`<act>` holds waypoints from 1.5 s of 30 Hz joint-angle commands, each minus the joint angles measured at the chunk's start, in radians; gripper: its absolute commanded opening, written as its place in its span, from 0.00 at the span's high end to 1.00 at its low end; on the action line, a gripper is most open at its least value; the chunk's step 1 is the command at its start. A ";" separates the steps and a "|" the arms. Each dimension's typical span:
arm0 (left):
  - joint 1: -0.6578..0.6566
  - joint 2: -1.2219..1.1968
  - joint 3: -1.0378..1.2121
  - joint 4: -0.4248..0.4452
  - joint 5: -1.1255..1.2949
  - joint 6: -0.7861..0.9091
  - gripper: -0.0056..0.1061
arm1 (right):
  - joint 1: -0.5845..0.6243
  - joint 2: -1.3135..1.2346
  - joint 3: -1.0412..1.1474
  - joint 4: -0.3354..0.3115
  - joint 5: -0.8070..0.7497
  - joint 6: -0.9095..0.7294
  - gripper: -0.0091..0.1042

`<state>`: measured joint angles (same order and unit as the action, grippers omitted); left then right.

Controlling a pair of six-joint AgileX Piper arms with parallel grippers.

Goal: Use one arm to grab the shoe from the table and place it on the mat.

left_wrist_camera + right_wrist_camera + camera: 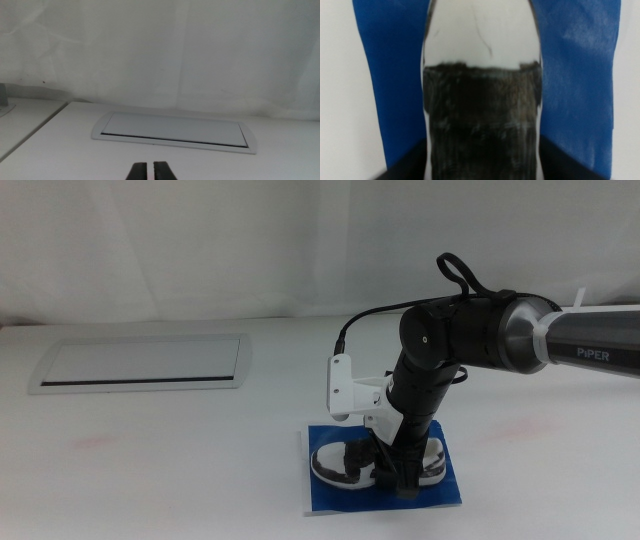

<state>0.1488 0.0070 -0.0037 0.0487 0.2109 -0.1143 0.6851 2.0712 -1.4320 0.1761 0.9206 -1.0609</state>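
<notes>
The left gripper (148, 171) waits with its dark jaws almost pressed together, in front of the flat grey-framed panel (140, 363) of the smooth white table (150, 450). Further right, the shoe (345, 463), white with black woven patches, lies on the thin blue rectangular mat (322, 495). The right gripper (392, 472) pinches the shoe at its middle.

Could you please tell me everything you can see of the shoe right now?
The shoe is a small white sneaker with black patches and dark laces. It lies lengthwise on the blue mat, within its edges, upright on its sole as far as the middle view shows. The right gripper comes down over its middle, jaws on either side. The right wrist view shows a white part and a black, fabric-like panel close up, with blue mat on both sides.
</notes>
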 commanded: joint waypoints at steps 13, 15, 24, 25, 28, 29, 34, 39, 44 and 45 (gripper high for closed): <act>0.000 -0.018 0.039 -0.002 0.002 -0.007 0.98 | 0.002 -0.007 -0.003 -0.001 -0.054 0.132 0.01; 0.000 -0.018 0.039 -0.002 0.002 -0.007 0.98 | 0.002 -0.025 -0.003 -0.001 -0.045 0.147 0.01; 0.000 -0.018 0.039 -0.002 0.002 -0.007 0.98 | 0.002 -0.256 -0.056 -0.013 0.016 0.295 0.01; 0.000 -0.018 0.039 -0.002 0.002 -0.007 0.98 | 0.002 -0.278 -0.072 -0.013 0.016 0.312 0.01; 0.000 -0.018 0.039 -0.002 0.002 -0.007 0.98 | -0.001 -0.316 -0.118 -0.026 -0.004 0.445 0.01; 0.000 -0.018 0.039 -0.002 0.002 -0.007 0.98 | -0.007 -0.326 -0.132 -0.035 -0.018 0.503 0.01; 0.000 -0.018 0.039 -0.002 0.002 -0.007 0.98 | -0.072 -0.358 -0.187 -0.187 -0.061 0.869 0.01; 0.000 -0.018 0.039 -0.002 0.002 -0.007 0.98 | -0.253 -0.387 -0.196 -0.320 0.020 1.138 0.01; 0.000 -0.018 0.039 -0.002 0.002 -0.007 0.98 | -0.432 -0.436 -0.196 -0.359 0.075 1.192 0.05; 0.000 -0.018 0.039 -0.002 0.002 -0.007 0.98 | -0.471 -0.450 -0.196 -0.357 0.077 1.192 0.06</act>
<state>0.1488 0.0070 -0.0037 0.0487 0.2109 -0.1143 0.2647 1.6532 -1.6196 -0.1629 0.9820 0.1149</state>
